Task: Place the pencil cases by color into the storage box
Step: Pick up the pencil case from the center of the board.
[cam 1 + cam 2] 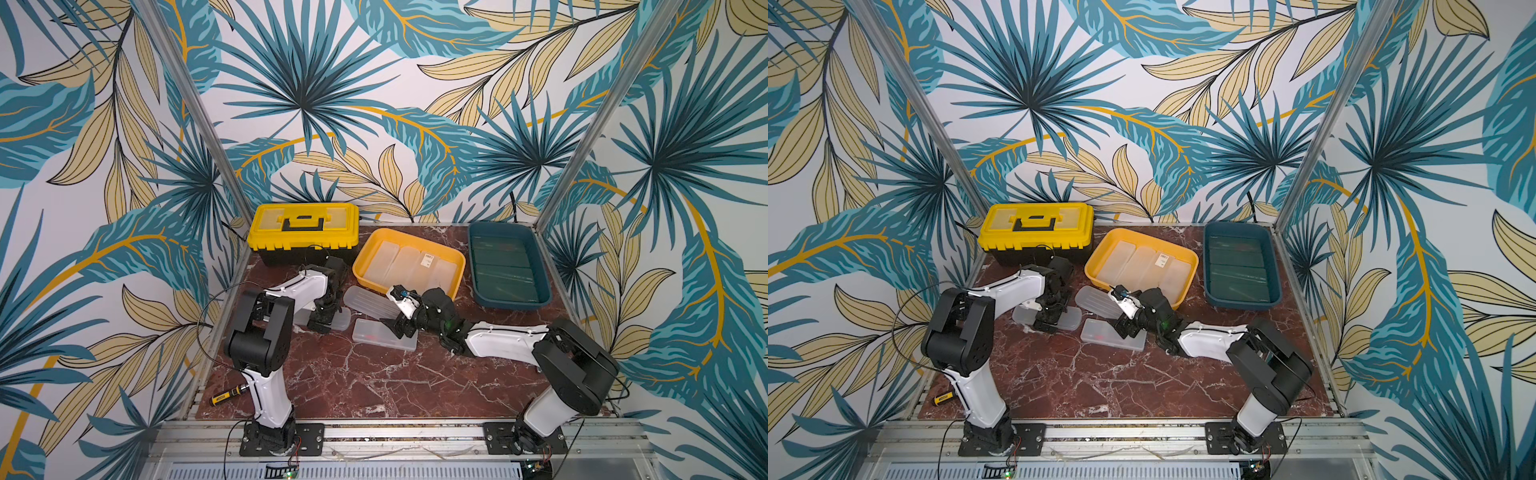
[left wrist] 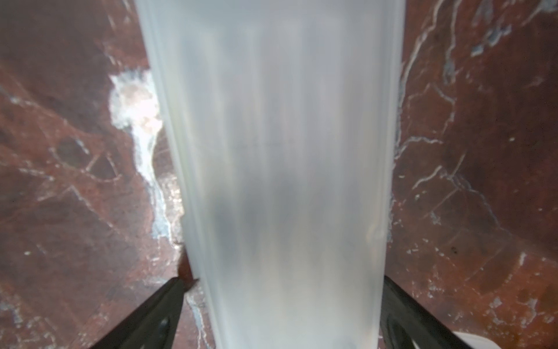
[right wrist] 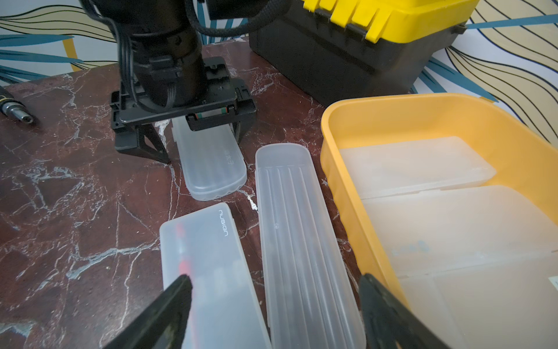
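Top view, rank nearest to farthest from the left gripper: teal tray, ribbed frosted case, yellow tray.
From the left gripper:
1. Ribbed frosted case, just to its right.
2. Yellow tray, behind that case.
3. Teal tray, back right corner.

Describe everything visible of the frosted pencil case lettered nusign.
The long frosted translucent plastic pencil case has rounded corners, white nusign lettering near one end and something red inside. It lies flat on the red marble table, alongside a ribbed frosted case. A finger of the open right end effector overlaps its other end; contact unclear.
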